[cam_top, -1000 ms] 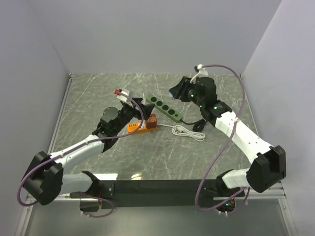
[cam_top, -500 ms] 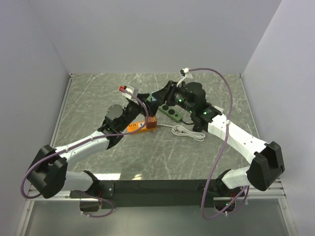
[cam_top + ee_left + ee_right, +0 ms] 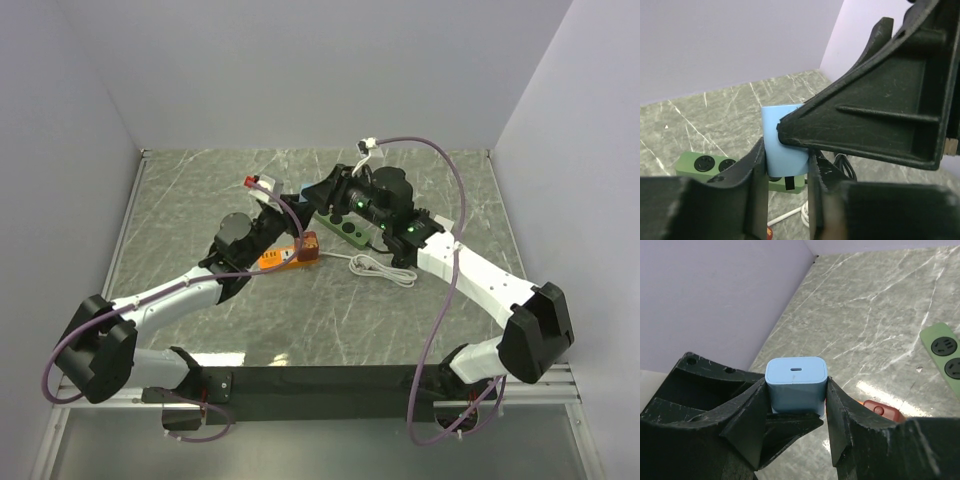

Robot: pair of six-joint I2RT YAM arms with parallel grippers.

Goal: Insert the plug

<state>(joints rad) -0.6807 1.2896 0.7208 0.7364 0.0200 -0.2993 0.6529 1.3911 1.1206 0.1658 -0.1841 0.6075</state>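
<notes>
A light-blue plug (image 3: 796, 382) with a slot in its top face sits between the fingers of my right gripper (image 3: 796, 390), which is shut on it. Seen from the left wrist, the same plug (image 3: 785, 150) also lies between the fingers of my left gripper (image 3: 786, 157), which press on both its sides; a dark prong (image 3: 786, 183) points down from it. From above, the left gripper (image 3: 290, 207) and right gripper (image 3: 313, 195) meet above the table's middle. The green power strip (image 3: 348, 230) lies just beneath and behind them, half hidden by the right arm.
An orange strip (image 3: 283, 260) with a red-brown block (image 3: 311, 241) lies just in front of the grippers. A coiled white cable (image 3: 385, 268) and a black cable (image 3: 404, 256) lie to the right. Grey walls close in the table on three sides.
The right arm has swung left, bringing the plug to the left gripper. The left gripper rose slightly and closed its fingers onto the plug.
</notes>
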